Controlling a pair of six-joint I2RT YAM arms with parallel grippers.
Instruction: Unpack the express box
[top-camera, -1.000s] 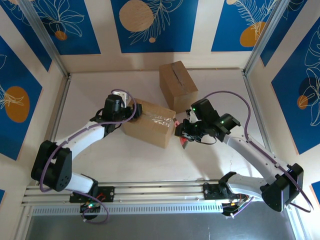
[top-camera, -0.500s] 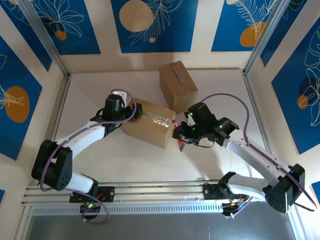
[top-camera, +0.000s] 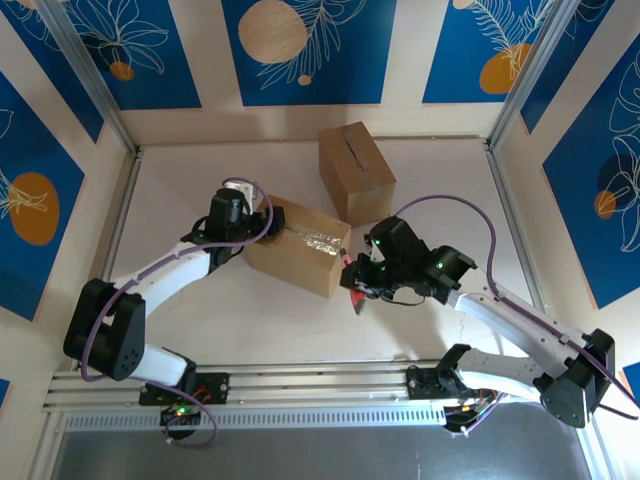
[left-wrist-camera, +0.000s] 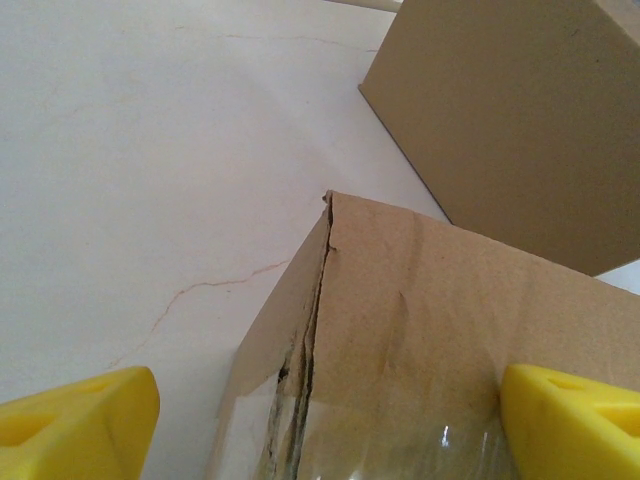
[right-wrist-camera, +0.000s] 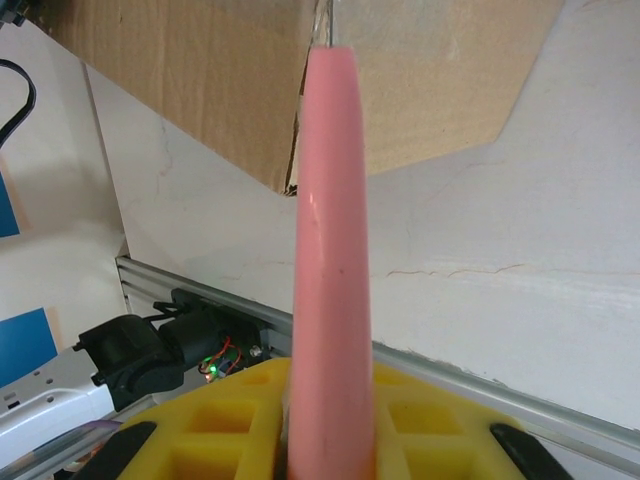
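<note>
Near the middle of the worktop (top-camera: 250, 325), the left gripper (top-camera: 248, 222) is straddling the express box (top-camera: 300, 248) with its jaws spread wide, apparently bracing it, while the right gripper (top-camera: 365, 277), clamped on a pink cutter (right-wrist-camera: 330, 250), is aiming at the box's right end.

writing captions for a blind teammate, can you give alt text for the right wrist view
The right hand grips a pink tool that points straight up the frame, its thin tip at a brown cardboard box. Below the box lie the white table and a metal rail along its edge.
</note>
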